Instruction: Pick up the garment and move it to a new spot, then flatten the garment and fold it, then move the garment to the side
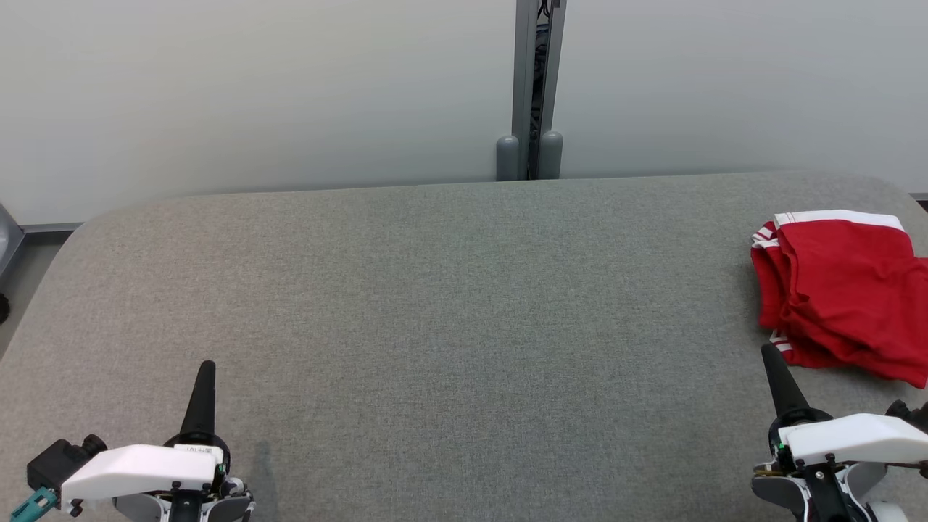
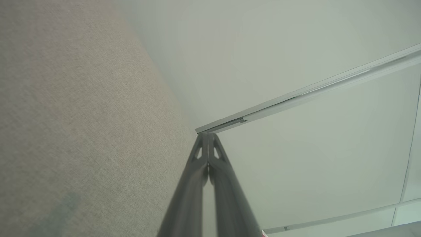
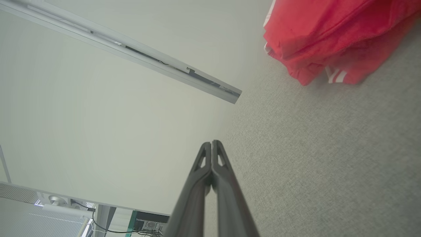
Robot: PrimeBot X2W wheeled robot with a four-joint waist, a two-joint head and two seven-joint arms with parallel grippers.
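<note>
I saw the red garment (image 1: 841, 290) lying in a loose folded heap at the table's (image 1: 435, 290) right edge. The left gripper (image 1: 207, 368) sat over the table's near left part, fingers pressed together, holding nothing. The right gripper (image 1: 768, 354) was likewise pinched closed and empty at the table's near right, just beside the garment.

Grey fabric-covered table (image 1: 435, 304), rounded far corners; folded red garment (image 1: 844, 290) lying near right edge.
</note>
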